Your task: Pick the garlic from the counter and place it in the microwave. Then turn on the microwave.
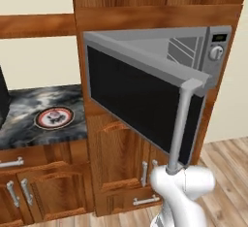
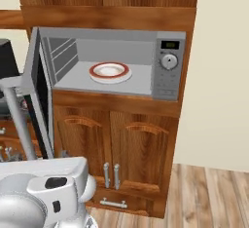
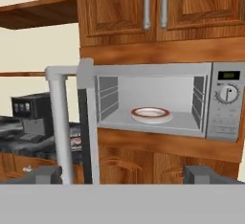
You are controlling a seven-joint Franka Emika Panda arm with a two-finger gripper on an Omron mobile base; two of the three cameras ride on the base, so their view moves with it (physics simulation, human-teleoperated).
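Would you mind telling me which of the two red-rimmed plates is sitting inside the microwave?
The plain white-centred plate is inside the open microwave; the other plate, with a dark pattern in its middle, lies on the counter.

No legible text, brand or number on any item. Microwave [image 2: 168,66]: small dark display window above the round knob [image 2: 168,61], its contents too blurred to read. Plate on the counter [image 1: 29,119], red-rimmed [image 1: 54,118]: dark central emblem, indistinct; coffee machine [image 3: 32,115]: button panel marked with three light cup-like pictures.
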